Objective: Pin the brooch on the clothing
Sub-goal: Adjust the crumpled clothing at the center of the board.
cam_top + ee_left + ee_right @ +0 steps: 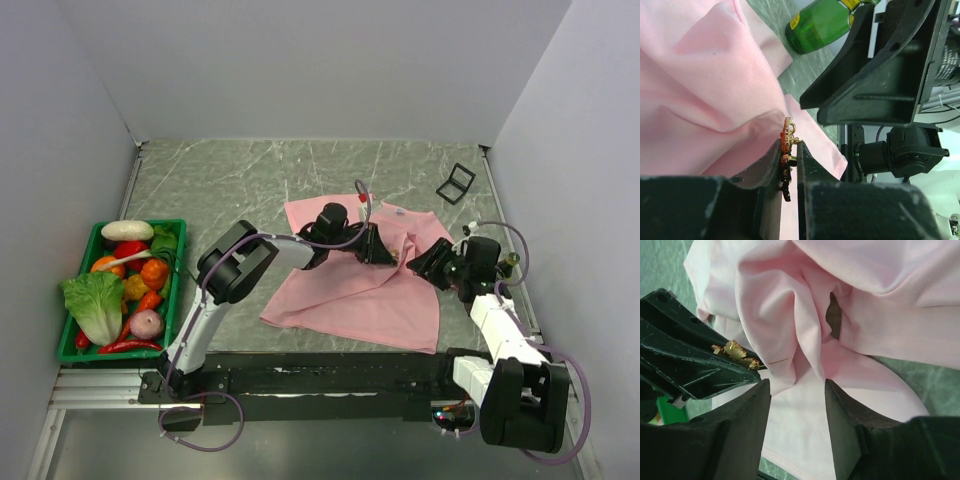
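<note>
The pink T-shirt (360,280) lies crumpled on the table's middle right. My left gripper (385,247) reaches over it and is shut on the tiny orange-red brooch (785,145), whose gold pin end pokes out of the fingertips against a raised fold of the shirt (715,90). My right gripper (428,262) faces it from the right, open, its fingers (752,410) standing either side of bunched fabric (790,325) without pinching it. In the right wrist view the brooch's gold back (735,351) shows at the tip of the left gripper.
A green basket (66,322) of toy vegetables stands at the left edge. A small black clip (455,183) lies at the back right. A green bottle (822,22) lies beyond the shirt near the right arm. Grey walls close in three sides.
</note>
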{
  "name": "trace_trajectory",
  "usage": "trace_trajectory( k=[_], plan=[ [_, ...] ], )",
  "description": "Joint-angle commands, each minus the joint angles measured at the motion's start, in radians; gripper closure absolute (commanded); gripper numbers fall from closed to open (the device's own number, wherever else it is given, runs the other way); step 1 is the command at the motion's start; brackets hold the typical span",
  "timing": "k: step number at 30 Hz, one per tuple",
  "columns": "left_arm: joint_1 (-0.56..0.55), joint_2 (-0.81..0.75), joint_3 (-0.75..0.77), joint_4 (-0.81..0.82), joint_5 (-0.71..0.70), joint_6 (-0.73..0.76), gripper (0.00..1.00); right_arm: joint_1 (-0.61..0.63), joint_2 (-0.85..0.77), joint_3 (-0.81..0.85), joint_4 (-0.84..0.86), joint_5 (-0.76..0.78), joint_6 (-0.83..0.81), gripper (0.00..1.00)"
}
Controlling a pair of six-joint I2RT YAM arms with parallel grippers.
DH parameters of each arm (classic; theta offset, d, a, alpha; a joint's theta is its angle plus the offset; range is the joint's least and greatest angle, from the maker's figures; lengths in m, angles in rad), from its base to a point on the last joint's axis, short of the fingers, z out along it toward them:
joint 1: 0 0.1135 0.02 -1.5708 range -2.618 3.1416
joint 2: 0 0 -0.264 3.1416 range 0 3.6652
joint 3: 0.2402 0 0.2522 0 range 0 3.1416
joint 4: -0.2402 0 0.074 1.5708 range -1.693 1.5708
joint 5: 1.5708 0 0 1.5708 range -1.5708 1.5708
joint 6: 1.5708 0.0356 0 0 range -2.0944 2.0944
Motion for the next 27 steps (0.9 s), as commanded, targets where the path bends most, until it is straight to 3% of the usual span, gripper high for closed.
trace_trajectory(
  k=[1, 5, 20, 27],
  plan=[
    [0.004, 0.028, 0.039, 0.023, 0.022, 0.007, 0.91, -0.004, 0.032, -0.037, 0.19, -0.097, 0.012, 0.43],
    [0.004, 0.028, 0.042, -0.006, 0.01, 0.028, 0.91, 0.013, 0.051, -0.015, 0.209, -0.105, -0.018, 0.43],
    [0.005, 0.028, 0.043, -0.006, 0.015, 0.031, 0.91, 0.197, 0.127, 0.078, 0.147, 0.181, -0.083, 0.44],
    [0.004, 0.026, 0.046, 0.001, 0.018, 0.028, 0.91, 0.208, 0.17, 0.086, 0.161, 0.158, -0.068, 0.55]
  ],
)
